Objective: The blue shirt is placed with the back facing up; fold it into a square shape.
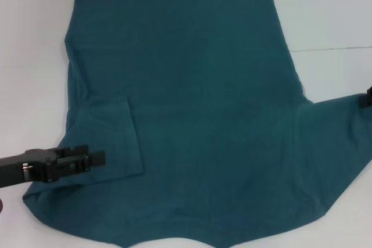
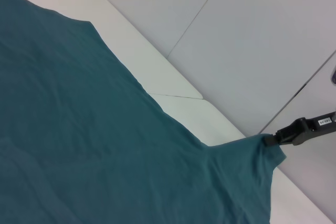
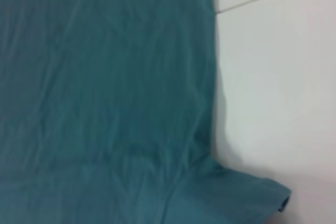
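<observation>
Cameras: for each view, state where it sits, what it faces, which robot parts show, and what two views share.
Head view: above, looking down at the blue shirt on the table; left hand over the folded-in left sleeve, right hand at the frame edge.
Left wrist view: looks across the shirt to the right hand at the sleeve.
Right wrist view: shirt and table, no robot parts.
Shared: head and left wrist both show the right hand.

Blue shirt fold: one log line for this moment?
shirt: back up, left sleeve folded in | left gripper: on folded sleeve | right gripper: at right sleeve tip | table
</observation>
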